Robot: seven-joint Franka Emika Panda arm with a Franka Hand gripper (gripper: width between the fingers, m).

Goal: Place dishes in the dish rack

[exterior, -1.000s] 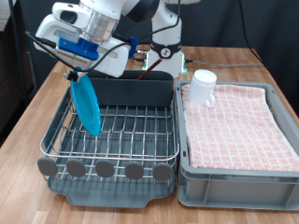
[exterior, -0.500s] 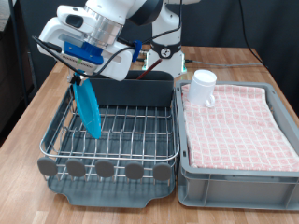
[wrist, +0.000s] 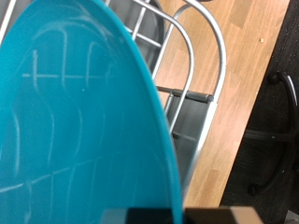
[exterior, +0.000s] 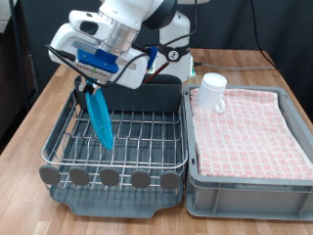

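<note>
Dishes being racked: round flat blue plate [exterior: 100,121] stands on edge in the left of the silver wire dish rack [exterior: 147,137], claw [exterior: 94,86] gripping its top rim; white handled mug [exterior: 212,92] waits right.

Blue plate [exterior: 99,117], silver rack [exterior: 127,132], white mug [exterior: 212,92] (pink checked cloth [exterior: 249,127] beneath).

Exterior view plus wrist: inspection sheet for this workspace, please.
Surface: wooden table.
Job's things: blue plate on edge in the dish rack; white mug on the pink checked cloth in the grey crate; spoon not seen.
Clutter: nothing seen.
End effector: at the plate's top edge; fingers gripping it.
Cables: black cable along the arm.
Surroundings: dark floor, chair base.
</note>
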